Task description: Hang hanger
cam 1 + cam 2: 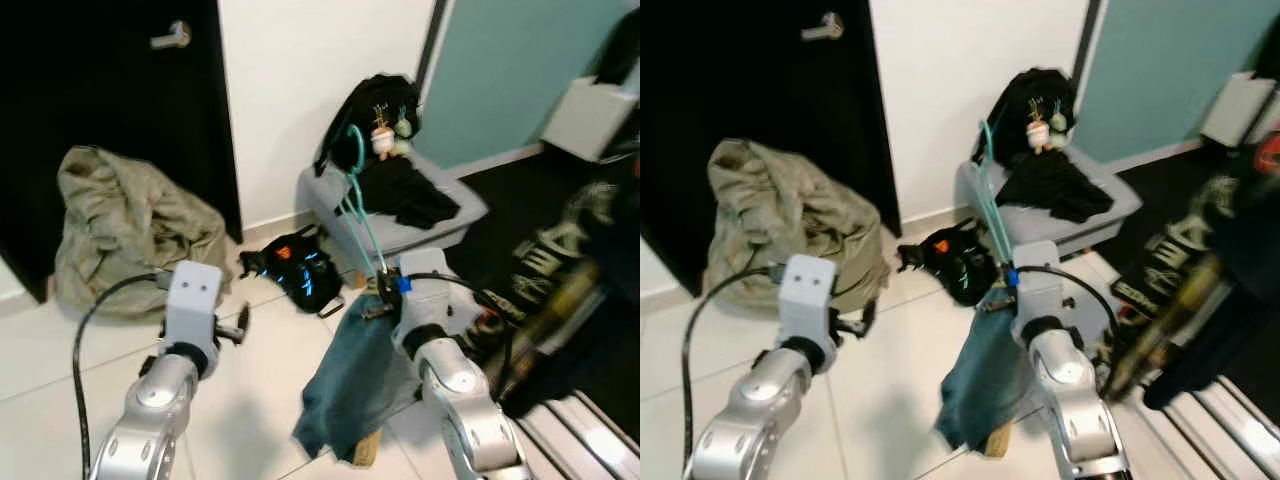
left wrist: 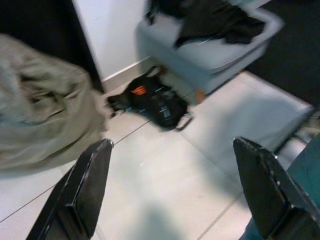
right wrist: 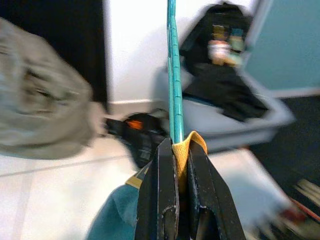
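Observation:
A teal hanger (image 1: 357,195) stands upright in front of me, its hook near the backpack. Blue jeans (image 1: 352,375) hang from it down toward the floor. My right gripper (image 1: 381,290) is shut on the hanger where the jeans' yellow-lined waistband wraps it. In the right wrist view the fingers (image 3: 161,192) pinch the teal hanger (image 3: 173,75) and the waistband (image 3: 183,150). My left gripper (image 1: 243,325) is held out low over the tiles, open and empty, its fingers (image 2: 85,192) wide apart.
A grey stool (image 1: 425,225) with dark clothes stands by the white wall, a black backpack (image 1: 375,115) on it. A small black bag (image 1: 295,270) lies on the tiles. A beige heap of cloth (image 1: 125,225) rests against the dark door. Dark clothes (image 1: 590,270) hang at the right.

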You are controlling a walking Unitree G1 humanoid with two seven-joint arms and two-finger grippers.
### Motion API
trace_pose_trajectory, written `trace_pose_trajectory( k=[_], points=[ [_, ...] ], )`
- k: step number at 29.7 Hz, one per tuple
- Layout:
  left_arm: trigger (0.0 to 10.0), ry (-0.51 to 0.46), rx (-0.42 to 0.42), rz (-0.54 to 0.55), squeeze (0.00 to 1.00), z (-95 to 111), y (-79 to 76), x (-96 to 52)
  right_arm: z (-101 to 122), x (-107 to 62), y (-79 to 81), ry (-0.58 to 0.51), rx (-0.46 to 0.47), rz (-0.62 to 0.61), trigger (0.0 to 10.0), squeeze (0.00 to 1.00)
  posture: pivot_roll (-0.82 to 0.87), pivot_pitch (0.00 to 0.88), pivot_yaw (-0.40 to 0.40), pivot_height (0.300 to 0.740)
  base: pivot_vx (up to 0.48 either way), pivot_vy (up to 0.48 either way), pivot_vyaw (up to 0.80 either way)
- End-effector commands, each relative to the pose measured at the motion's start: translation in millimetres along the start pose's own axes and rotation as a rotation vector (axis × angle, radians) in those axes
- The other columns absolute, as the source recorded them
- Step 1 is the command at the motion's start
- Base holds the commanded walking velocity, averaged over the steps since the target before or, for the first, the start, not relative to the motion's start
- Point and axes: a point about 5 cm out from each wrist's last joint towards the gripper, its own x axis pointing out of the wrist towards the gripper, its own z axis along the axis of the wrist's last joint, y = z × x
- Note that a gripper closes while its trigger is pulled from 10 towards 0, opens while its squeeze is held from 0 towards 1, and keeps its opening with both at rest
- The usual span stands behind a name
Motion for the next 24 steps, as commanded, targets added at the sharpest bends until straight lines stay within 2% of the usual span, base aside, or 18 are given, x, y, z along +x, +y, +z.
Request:
trace_pose_trajectory(
  k=[1, 4, 24],
  points=[
    [10.0, 0.032, -0.006, 0.007, 0.00, -7.7, 1.4, -2.7, -1.9, -1.1, 3.7, 0.007, 0.012, 0.011, 10.0, 0.00, -0.06, 0.191, -0.073, 0.740, 0.000, 0.000, 0.00],
    [10.0, 0.036, -0.004, 0.006, 0.00, -8.3, 1.0, -2.5, -2.2, -1.0, 3.7, 0.010, 0.014, 0.012, 10.0, 0.00, -0.06, 0.190, -0.073, 0.740, 0.000, 0.000, -0.34],
    [10.0, 0.037, -0.006, -0.004, 0.00, -8.4, -1.1, -2.3, -0.5, -0.9, 3.3, 0.002, 0.023, 0.013, 10.0, 0.00, -0.06, 0.194, -0.075, 0.740, 0.000, 0.000, -0.80]
  ],
)
